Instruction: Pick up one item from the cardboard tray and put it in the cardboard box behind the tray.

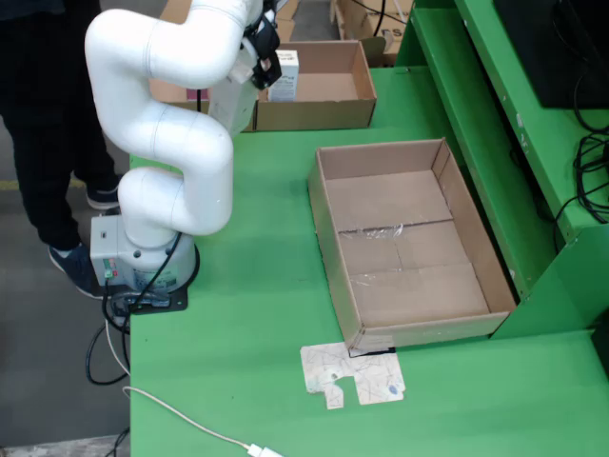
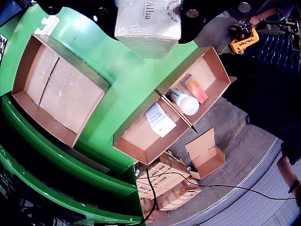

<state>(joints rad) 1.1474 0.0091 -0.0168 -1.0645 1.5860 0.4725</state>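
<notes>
Warehouse/packing area: green workbench (image 1: 266,314), stacked cartons (image 2: 164,186).

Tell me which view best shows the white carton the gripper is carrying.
The view that rides on the gripper: the white carton fills the top edge, close up, printed lettering partly readable, hanging above the green table. In the view from above, the white carton is small and partly hidden by the arm, near the smaller cardboard box.
</notes>
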